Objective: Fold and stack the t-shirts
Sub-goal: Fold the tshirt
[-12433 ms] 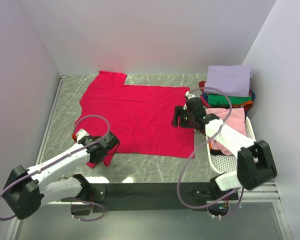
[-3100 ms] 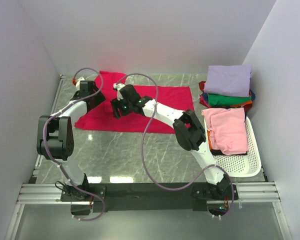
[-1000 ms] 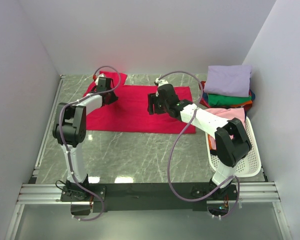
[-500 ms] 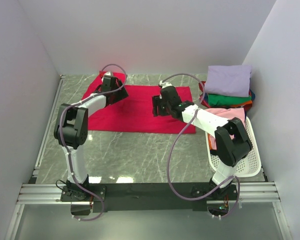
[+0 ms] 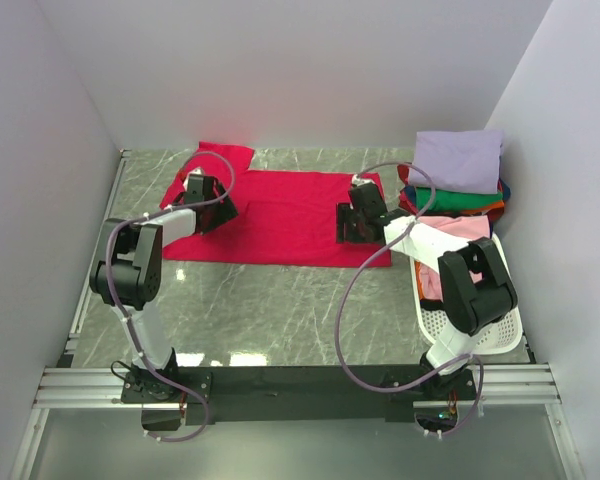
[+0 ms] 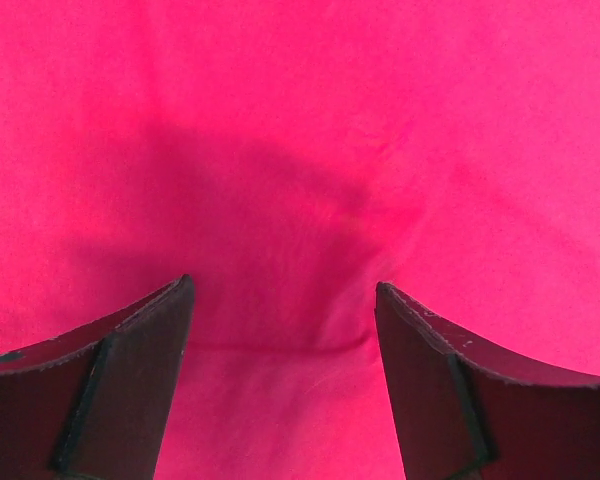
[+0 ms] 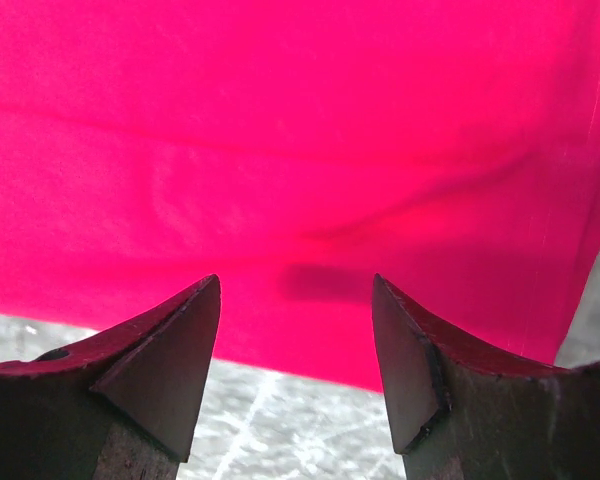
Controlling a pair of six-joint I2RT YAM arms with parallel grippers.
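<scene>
The crimson-red t-shirt [image 5: 280, 215] lies folded in half, flat at the back of the table, with one sleeve [image 5: 223, 153] sticking out at the back left. My left gripper [image 5: 210, 203] hovers open over its left part, and only red cloth [image 6: 300, 150] shows between the fingers [image 6: 140, 340]. My right gripper [image 5: 357, 224] stands open over the shirt's right front edge [image 7: 310, 350], with nothing held. A stack of folded t-shirts stands at the back right, lavender [image 5: 458, 158] on top of green [image 5: 458, 198]. A pink t-shirt [image 5: 458, 232] lies on the basket.
The white perforated basket [image 5: 480, 322] sits at the right, near the right arm's forearm. Grey marble tabletop [image 5: 280, 310] shows in front of the shirt and under the right gripper [image 7: 280, 420]. White walls close in the back and both sides.
The left gripper has opened, let go of the red cloth and drawn back to the left. The right gripper, open throughout, has slid to the right along the shirt.
</scene>
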